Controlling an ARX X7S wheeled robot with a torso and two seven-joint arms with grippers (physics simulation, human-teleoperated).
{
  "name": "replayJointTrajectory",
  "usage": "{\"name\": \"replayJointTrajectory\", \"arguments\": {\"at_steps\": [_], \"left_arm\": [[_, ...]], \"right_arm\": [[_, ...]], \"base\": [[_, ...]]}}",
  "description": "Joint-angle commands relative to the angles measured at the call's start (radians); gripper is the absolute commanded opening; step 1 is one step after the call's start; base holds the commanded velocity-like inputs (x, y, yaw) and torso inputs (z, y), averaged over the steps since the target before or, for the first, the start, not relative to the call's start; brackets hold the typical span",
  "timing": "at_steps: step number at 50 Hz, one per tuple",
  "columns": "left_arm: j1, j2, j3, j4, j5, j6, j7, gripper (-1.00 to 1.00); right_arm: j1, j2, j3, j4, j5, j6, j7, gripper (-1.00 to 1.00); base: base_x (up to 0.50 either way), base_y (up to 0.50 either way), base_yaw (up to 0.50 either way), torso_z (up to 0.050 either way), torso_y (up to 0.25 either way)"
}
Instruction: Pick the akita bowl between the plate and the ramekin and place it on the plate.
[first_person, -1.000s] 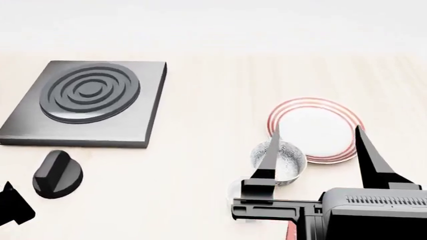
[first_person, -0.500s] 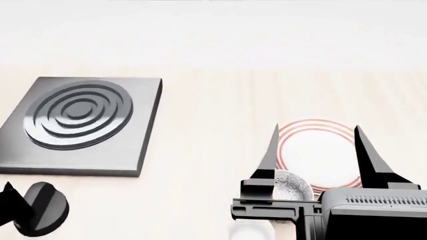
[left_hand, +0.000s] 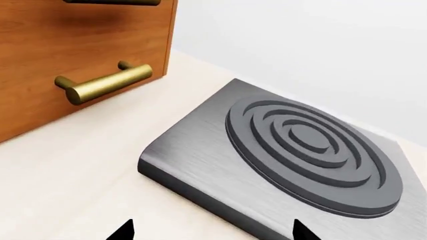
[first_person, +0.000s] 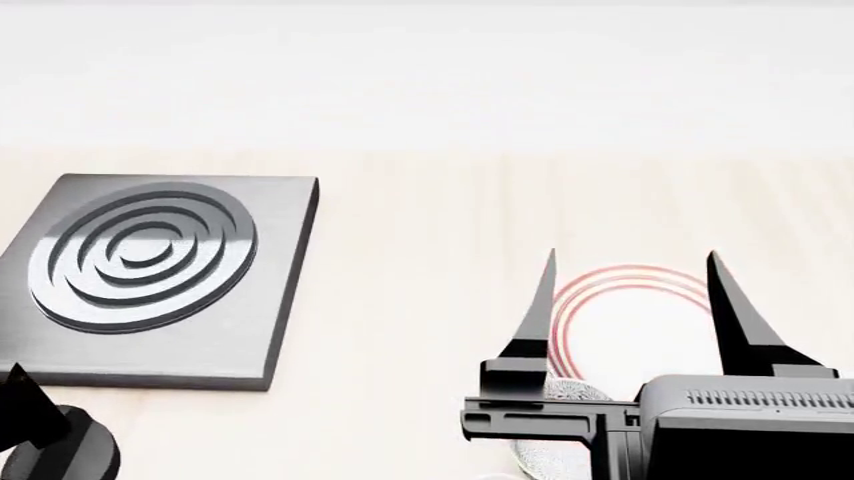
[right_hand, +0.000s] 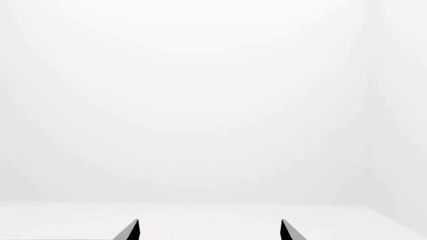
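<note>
The right gripper (first_person: 627, 300) has its jaws wide apart, holding nothing, above the plate (first_person: 627, 325). The akita bowl (first_person: 567, 425) sits just near of the plate, mostly hidden. The left gripper (left_hand: 210, 231) looks open too, near the grey burner block (first_person: 154, 280).
</note>
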Motion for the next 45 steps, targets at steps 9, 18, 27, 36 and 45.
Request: {"name": "replayJointTrajectory", "arguments": {"at_steps": [9,18,27,36,45], "left_arm": [[0.001,-0.003,0.005,-0.002,-0.004,0.005,-0.002,1.00],[0.003,-0.006,0.006,0.011,-0.010,-0.005,-0.009,1.00],[0.000,-0.007,0.009,0.002,-0.010,0.001,-0.008,1.00],[0.000,-0.008,0.010,0.003,-0.014,-0.001,-0.011,1.00],[0.001,-0.009,0.012,0.002,-0.017,-0.001,-0.013,1.00]], "right_arm": [[0.002,-0.002,0.006,0.008,0.010,0.024,0.026,1.00],[0.024,-0.019,0.030,0.036,0.050,0.136,0.067,1.00],[0.054,-0.011,0.023,0.033,0.069,0.250,0.102,1.00],[0.078,-0.044,0.066,0.076,0.109,0.302,0.128,1.00],[0.066,-0.037,0.049,0.111,0.088,0.277,0.133,1.00]], "base": [[0.25,0.00,0.00,0.000,0.000],[0.02,0.00,0.00,0.000,0.000],[0.00,0.00,0.00,0.000,0.000],[0.00,0.00,0.00,0.000,0.000],[0.00,0.00,0.00,0.000,0.000]]}}
